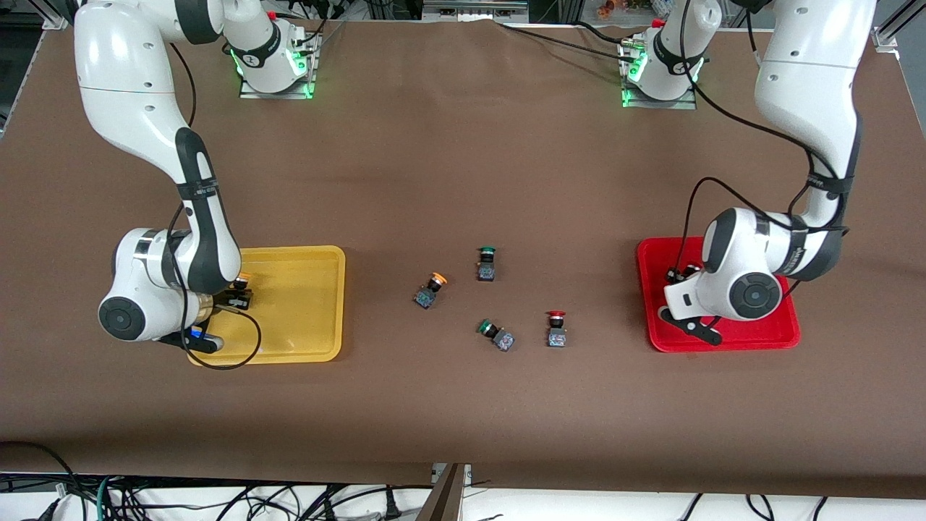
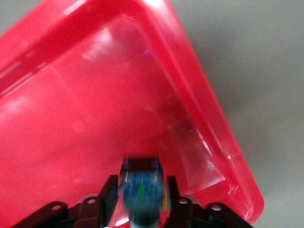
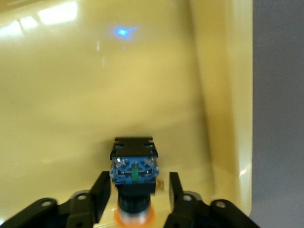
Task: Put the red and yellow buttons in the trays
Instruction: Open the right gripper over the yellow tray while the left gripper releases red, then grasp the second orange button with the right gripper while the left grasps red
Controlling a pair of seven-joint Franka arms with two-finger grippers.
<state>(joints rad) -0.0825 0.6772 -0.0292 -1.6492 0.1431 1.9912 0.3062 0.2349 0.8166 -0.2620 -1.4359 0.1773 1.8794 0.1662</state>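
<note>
My right gripper (image 1: pixel 237 293) is low over the yellow tray (image 1: pixel 304 311). It is open around a yellow-capped button (image 3: pixel 134 166) that lies on its side on the tray floor (image 3: pixel 95 95), with gaps on both sides. My left gripper (image 1: pixel 684 275) is low over the red tray (image 1: pixel 651 304). Its fingers (image 2: pixel 109 190) sit close against a blocky button body (image 2: pixel 141 190) above the tray floor (image 2: pixel 95 118); that button's cap is hidden. A second yellow-capped button (image 1: pixel 432 288) and a red-capped button (image 1: pixel 555 329) lie on the table between the trays.
Two green-capped buttons lie among the loose ones: one (image 1: pixel 486 263) farther from the front camera, one (image 1: pixel 495 334) beside the red-capped button. The brown table cover (image 1: pixel 463 181) spreads between the trays. Cables hang at the table's front edge.
</note>
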